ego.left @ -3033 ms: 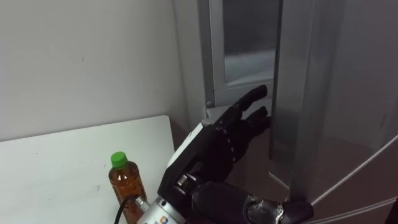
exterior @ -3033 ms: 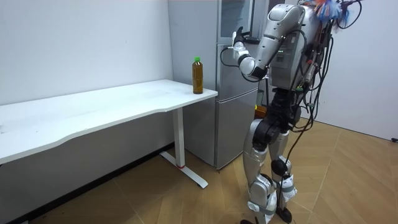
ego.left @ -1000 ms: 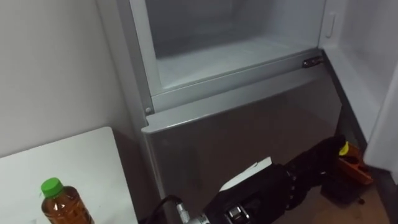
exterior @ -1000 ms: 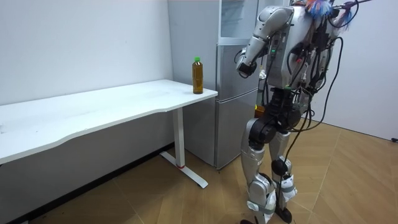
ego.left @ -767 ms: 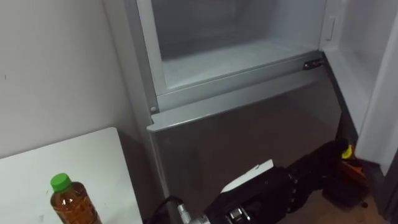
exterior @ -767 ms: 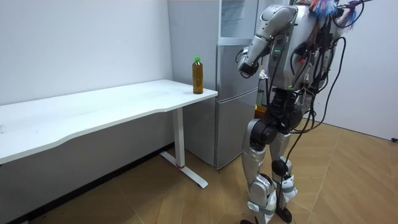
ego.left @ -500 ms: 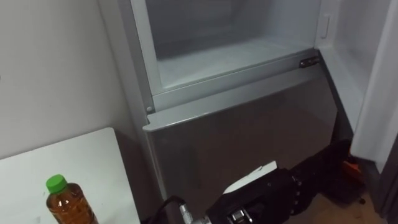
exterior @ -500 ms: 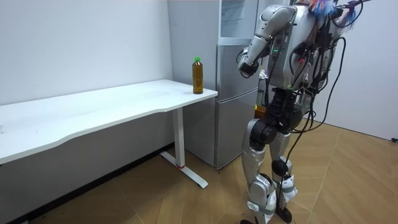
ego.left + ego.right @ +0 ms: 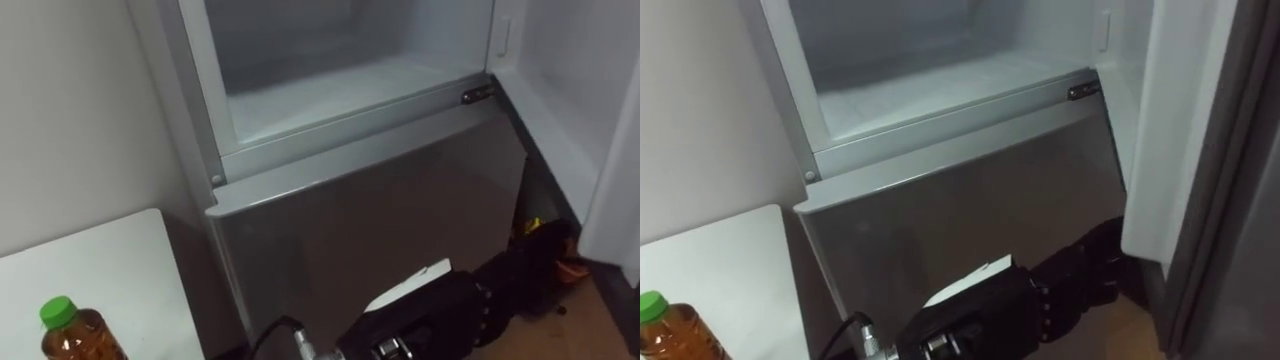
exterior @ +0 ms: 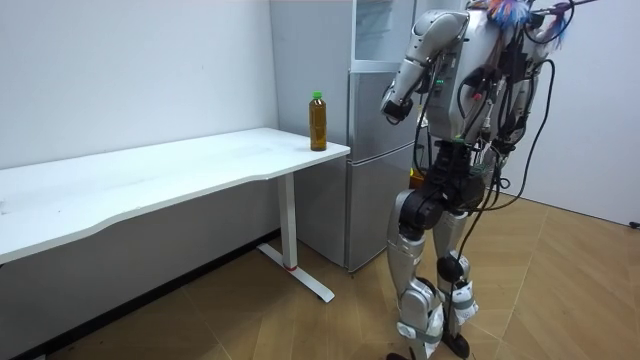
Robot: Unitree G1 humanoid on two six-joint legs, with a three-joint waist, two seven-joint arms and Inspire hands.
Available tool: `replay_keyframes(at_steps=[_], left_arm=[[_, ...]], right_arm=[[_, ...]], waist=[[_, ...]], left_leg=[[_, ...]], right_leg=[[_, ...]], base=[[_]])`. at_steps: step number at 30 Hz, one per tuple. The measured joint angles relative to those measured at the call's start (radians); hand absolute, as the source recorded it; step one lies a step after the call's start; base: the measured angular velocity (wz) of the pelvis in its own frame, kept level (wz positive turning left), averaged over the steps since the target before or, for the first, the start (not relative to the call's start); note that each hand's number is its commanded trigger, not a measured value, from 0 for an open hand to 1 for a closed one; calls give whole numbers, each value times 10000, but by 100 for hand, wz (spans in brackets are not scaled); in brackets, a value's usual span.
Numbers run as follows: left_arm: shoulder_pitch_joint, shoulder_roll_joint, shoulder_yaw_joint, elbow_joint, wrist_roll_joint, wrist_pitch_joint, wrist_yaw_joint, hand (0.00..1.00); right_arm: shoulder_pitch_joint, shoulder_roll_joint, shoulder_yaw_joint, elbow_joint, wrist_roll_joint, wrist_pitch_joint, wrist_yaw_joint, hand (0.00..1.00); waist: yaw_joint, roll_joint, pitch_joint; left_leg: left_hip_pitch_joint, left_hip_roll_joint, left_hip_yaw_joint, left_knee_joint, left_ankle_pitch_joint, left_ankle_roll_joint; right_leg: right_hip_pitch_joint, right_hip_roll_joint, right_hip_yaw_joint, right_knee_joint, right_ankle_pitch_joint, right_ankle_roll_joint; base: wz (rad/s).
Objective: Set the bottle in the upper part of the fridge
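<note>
Right now the clear plastic bottle of amber drink with a green cap (image 9: pixel 72 338) is standing upright on the white surface (image 9: pixel 100 255), near the corner closest to the tall silver fridge (image 10: pixel 372 180). Nothing is touching it.

It's looking nearly full, so I'm expecting some weight. The plastic is smooth and round, with thin walls likely giving under squeeze. It's tall and narrow, so a bump near the cap risks tipping it. I'm judging a wrap around the mid-body, below the shoulder, as the safest hold.

The black left robot hand (image 9: pixel 1060 285) is hanging low in front of the shut lower fridge door (image 9: pixel 380 210), released, fingers relaxed, carrying nothing.

The white upper compartment (image 9: pixel 330 85) is standing open and bare, its door (image 9: pixel 1170 130) sitting swung out to the right. The fridge's side wall is standing between bottle and opening, so the path is going round the front corner and over the grey sill (image 9: pixel 350 128). Something dark with orange bits (image 9: pixel 545 250) is lying on the floor by the fridge foot, possibly a tool; too dim to tell.
</note>
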Motion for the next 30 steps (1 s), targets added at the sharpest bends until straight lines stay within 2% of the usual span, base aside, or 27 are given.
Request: replay_keyframes(at_steps=[8, 13, 19, 23, 25, 30], left_arm=[[-13, -296, -52, 57, 221, 0, 34, 0], [-612, -332, -281, 472, 219, -2, 91, 0], [-833, -344, -657, 531, 219, -2, 84, 0], [-1053, -348, -961, 558, 213, 0, 86, 0], [-1122, -349, -1023, 560, 216, 1, 70, 0], [-1418, -435, -1030, 930, 488, 1, 5, 0]], right_arm=[[2, 0, -12, -3, 9, -102, -29, 0], [13, 0, -12, 10, 239, -85, -153, 0], [21, -86, -23, 47, 331, -66, -255, 0], [71, -221, -20, 37, 331, -45, -339, 0], [106, -338, -32, 36, 308, 96, -454, 0], [190, -319, -26, 41, 307, 164, -550, 0]], waist=[[-203, -5, 9], [-226, -23, 28], [-326, 7, 45], [-551, 14, 40], [-693, 36, 25], [-907, 58, 18]], left_leg=[[39, 18, 210, 11, 0, 0], [110, 31, 428, -6, -1, -1], [158, 55, 680, -7, -1, -1], [159, 55, 716, -7, -1, -1], [152, 55, 728, -7, -1, -1], [143, 83, 697, -8, -1, -1]], right_leg=[[-73, 11, 125, 39, 10, -18], [-140, 33, 324, 51, 15, -21], [-190, 69, 557, 34, 16, -23], [-192, 74, 631, 40, 17, -26], [-238, 94, 741, 36, 18, -28], [-308, 128, 826, 46, 46, -74]], base=[[-6], [-11], [-11], [-9], [-15], [-11]])
